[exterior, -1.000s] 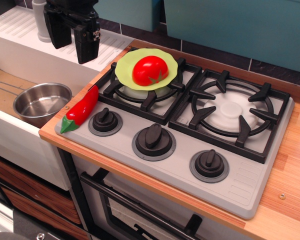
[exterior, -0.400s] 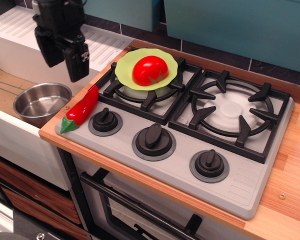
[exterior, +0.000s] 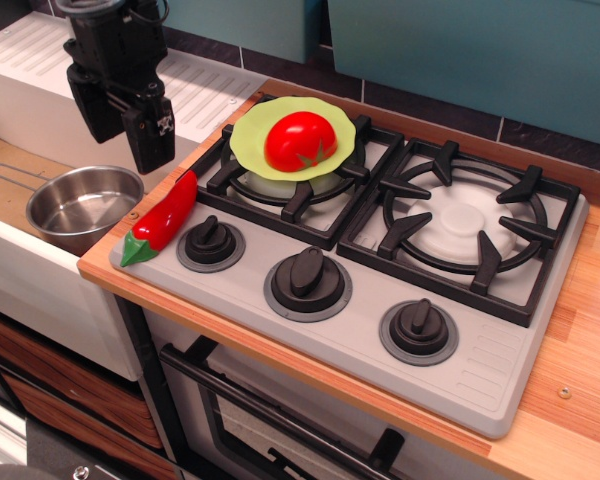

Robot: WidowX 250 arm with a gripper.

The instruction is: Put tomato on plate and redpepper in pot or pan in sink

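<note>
Up in the upper left of the frame, my gripper [exterior: 127,128] hangs with its 2 black fingers [exterior: 148,140] pointing down and a clear gap between them; I read the jaws as parted, with nothing held and nothing touched. It sits in front of the white drainboard and above the right side of the pot, apart from it.

Starting at the left edge, I see the sink [exterior: 40,275], its white front wall running down the left side and its beige floor showing behind. On that floor stands the pot or pan [exterior: 83,205], shiny steel, upright, with its wire loop handle reaching toward the left edge. I see nothing inside it.

Just right of the pot, on the near left corner of the grey stove top [exterior: 500,385], lies the redpepper [exterior: 162,219]. It lies on a slant, green stem cap at the lower left over the wooden counter edge, red tip pointing up and right toward the left burner. It is beside the first of 3 black knobs [exterior: 211,238], very near it, though I cannot tell if they touch.

Further right, in the upper middle, the plate [exterior: 250,135] rests on the left burner grate, and the tomato [exterior: 300,140] sits on it, stem mark facing me.

At the right, the second burner [exterior: 464,222] is bare.
</note>
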